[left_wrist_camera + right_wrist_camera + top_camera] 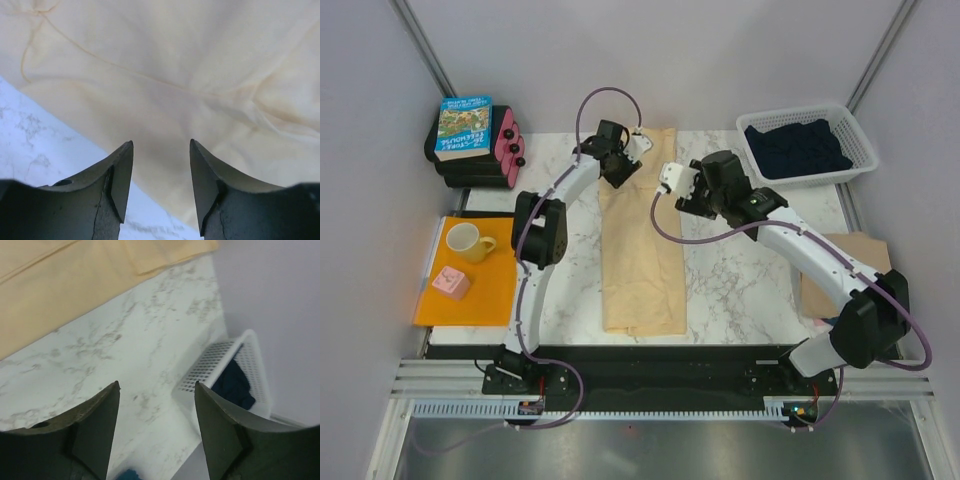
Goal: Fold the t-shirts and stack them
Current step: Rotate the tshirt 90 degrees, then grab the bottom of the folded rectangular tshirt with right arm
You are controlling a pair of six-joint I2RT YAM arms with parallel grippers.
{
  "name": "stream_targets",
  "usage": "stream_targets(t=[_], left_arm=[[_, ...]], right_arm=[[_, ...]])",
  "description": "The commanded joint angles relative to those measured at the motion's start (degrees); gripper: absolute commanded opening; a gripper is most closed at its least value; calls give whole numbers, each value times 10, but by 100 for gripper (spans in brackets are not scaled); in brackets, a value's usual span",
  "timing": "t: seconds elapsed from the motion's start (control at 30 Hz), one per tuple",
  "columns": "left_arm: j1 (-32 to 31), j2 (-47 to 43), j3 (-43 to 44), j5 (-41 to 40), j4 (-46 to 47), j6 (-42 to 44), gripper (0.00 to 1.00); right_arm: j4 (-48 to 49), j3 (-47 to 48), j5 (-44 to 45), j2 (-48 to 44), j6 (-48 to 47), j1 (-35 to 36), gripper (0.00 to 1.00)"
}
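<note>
A large pale yellow t-shirt [640, 250] lies folded into a long narrow strip down the middle of the marble table. My left gripper [621, 170] is open just above the strip's far left part; in the left wrist view its jaws [161, 150] stand apart over the yellow cloth [175, 75] near its edge, holding nothing. My right gripper [688, 203] is open and empty beside the strip's right edge, over bare marble [156, 390]. A dark navy t-shirt [798, 150] lies in the white basket [855, 135]. A tan t-shirt [842, 270] lies at the right edge under the right arm.
An orange sheet [490, 290] at the left bears a yellow mug [468, 241] and a pink block [451, 283]. Books [466, 128] and black-and-pink items [505, 148] stand at the back left. The basket also shows in the right wrist view [210, 372].
</note>
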Motion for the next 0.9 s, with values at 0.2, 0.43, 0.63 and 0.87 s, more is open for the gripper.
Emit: stream_targets(t=[0.2,0.43,0.63,0.87], left_arm=[[10,-291,-137,-114,30,-20,58],[57,-389,-186,-178,8,-3,58],[70,-435,-217,-204,-17,5,57],[68,-477,-268,-205,-31,-28,56]], right_arm=[[-215,-6,-239,83,-94,60,62],[-207,-37,-265,128,-67,172,62],[-143,-91,-282,147,7,236,62],[-76,-137,-260,168,72,287,62]])
